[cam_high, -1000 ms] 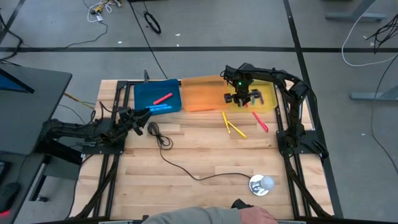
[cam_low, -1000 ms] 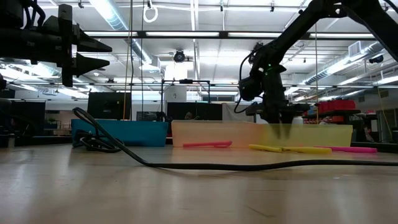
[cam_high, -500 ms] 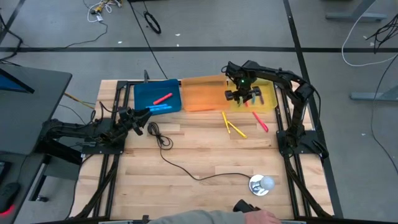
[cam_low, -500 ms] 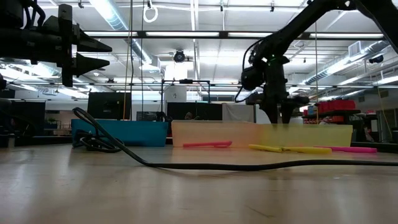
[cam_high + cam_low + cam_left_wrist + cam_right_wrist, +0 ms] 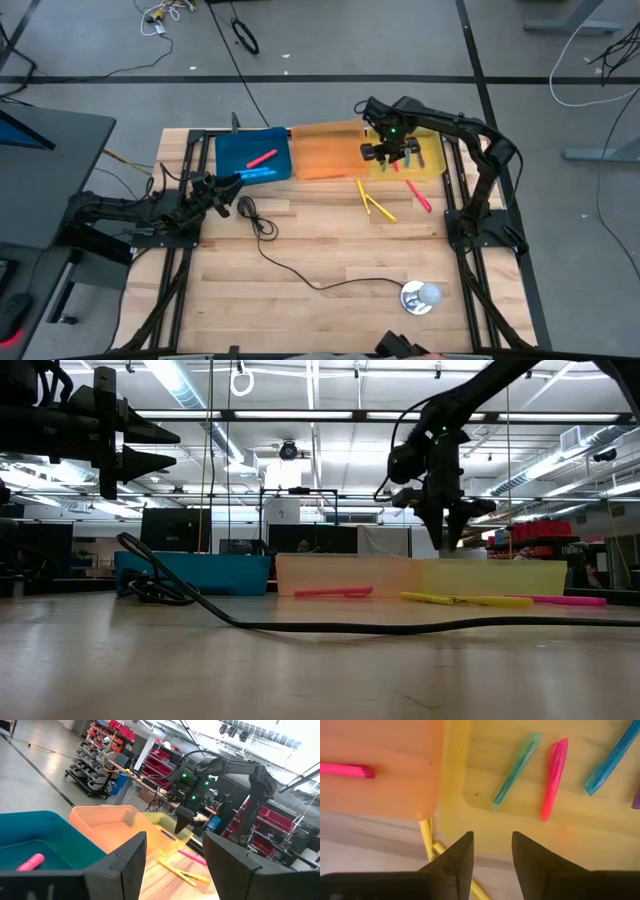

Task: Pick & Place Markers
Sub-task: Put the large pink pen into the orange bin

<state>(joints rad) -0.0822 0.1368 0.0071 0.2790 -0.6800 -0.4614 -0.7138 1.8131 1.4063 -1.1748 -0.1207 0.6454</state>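
Three trays stand side by side at the table's far edge: blue (image 5: 240, 150), orange (image 5: 325, 152) and yellow (image 5: 430, 160). My right gripper (image 5: 392, 160) hangs open above the yellow tray's left part, pointing down, nothing between its fingers (image 5: 492, 836). Below it in the yellow tray lie a green marker (image 5: 517, 767), a pink marker (image 5: 554, 777) and a blue marker (image 5: 610, 760). The orange tray holds a pink marker (image 5: 345, 770). The blue tray holds a red marker (image 5: 262, 158) and two blue ones (image 5: 258, 173). My left gripper (image 5: 232, 182) waits open at the table's left.
Two yellow markers (image 5: 375, 203) and a pink marker (image 5: 418, 195) lie on the wood in front of the yellow tray. A black cable (image 5: 290, 270) snakes across the table's middle. A round silver-white object (image 5: 420, 296) sits near the front right.
My right gripper has risen straight up out of the yellow tray and now hangs well clear of its rim, still pointing down. The markers in the trays and on the table lie as before.
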